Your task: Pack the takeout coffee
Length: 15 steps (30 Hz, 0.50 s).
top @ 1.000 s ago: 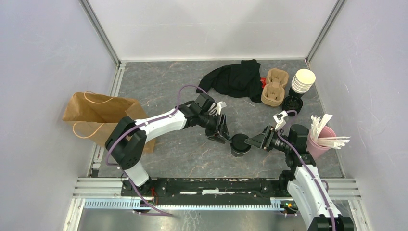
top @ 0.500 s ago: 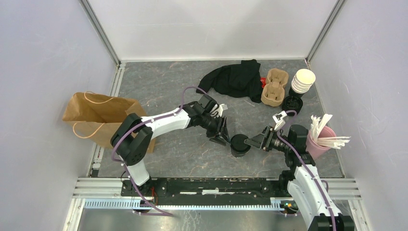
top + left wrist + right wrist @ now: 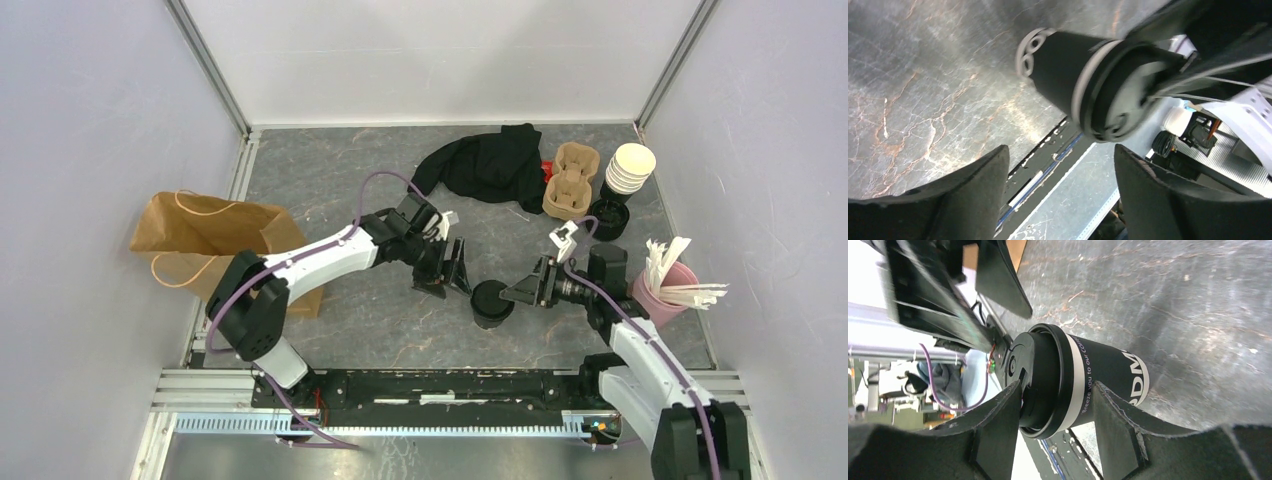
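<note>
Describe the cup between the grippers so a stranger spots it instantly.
On the grey table, look near the middle front, between the left gripper and right gripper. The cup standing there is black with a black sip lid, unlike the lidless cream-lined stack at far right.

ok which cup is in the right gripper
The black lidded cup at middle front, between the fingers of the right gripper. The cream-lined cup stack at back right and the pink cup stand apart.

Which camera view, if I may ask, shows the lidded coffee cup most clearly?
Right wrist: the lidded cup fills it, sharp, printing readable. Left wrist shows it blurred; top external shows it small, from above.
</note>
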{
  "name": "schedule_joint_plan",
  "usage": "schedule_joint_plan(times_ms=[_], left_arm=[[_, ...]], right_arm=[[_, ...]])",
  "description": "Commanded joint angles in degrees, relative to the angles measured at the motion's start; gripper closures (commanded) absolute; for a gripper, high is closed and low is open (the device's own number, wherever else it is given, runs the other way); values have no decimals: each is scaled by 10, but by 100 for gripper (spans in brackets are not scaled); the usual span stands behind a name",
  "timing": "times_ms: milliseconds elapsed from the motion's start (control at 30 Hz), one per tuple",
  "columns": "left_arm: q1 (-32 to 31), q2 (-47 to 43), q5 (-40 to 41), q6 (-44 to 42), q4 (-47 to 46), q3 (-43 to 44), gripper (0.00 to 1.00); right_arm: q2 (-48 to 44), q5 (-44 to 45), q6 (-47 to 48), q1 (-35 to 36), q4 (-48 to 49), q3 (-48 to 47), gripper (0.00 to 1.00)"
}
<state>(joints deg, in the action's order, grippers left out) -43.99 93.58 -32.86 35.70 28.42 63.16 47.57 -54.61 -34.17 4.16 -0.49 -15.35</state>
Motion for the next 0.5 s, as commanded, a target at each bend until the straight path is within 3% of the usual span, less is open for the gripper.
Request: schedule_joint_plan(times_ms=[0,300,467], left_arm=[[13,-53,-40,13,-48,37,14],[11,13,-89,7,-54,17,24],[8,41,-88,2,-53,19,30]], right_arm=[[52,27,47,56,1,-28,42],[92,41,30,75,23,-75,41],[57,66,35,74,-23,-81,28]])
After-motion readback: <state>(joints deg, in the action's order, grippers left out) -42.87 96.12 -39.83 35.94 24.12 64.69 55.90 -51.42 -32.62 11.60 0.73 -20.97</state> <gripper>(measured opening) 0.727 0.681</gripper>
